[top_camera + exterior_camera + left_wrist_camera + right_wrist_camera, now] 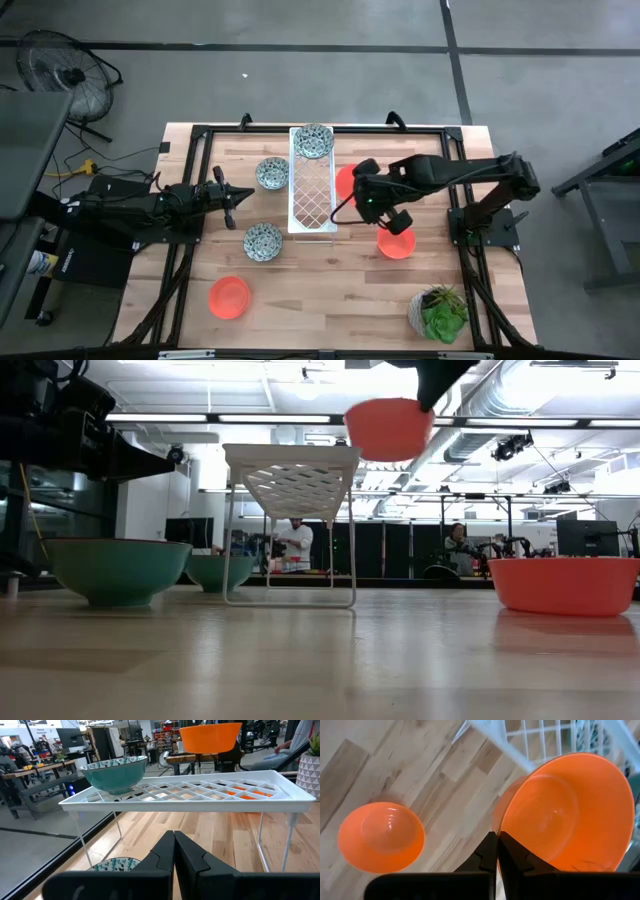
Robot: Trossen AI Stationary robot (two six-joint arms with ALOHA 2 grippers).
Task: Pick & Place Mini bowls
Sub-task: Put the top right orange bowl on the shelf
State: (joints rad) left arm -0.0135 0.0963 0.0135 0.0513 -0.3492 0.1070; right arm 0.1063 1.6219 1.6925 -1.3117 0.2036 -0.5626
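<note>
Long white lattice tray (312, 196) at table centre; right gripper (362, 190) at its 3 o'clock edge over a plain orange-red round bowl (345, 180); left gripper (238, 196) at 9 o'clock.

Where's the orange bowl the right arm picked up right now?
In the high view, the held orange bowl is gripped by the right gripper, in the air just right of the white tray; another orange bowl sits on the table nearby.

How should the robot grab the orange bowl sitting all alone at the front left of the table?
By its rim, coming straight down from above. The orange bowl sits upright, mouth open, with bare wood all round it, so one finger could go inside the thin rim and one outside. The left gripper is probably the nearer one; the right gripper already holds a bowl.
</note>
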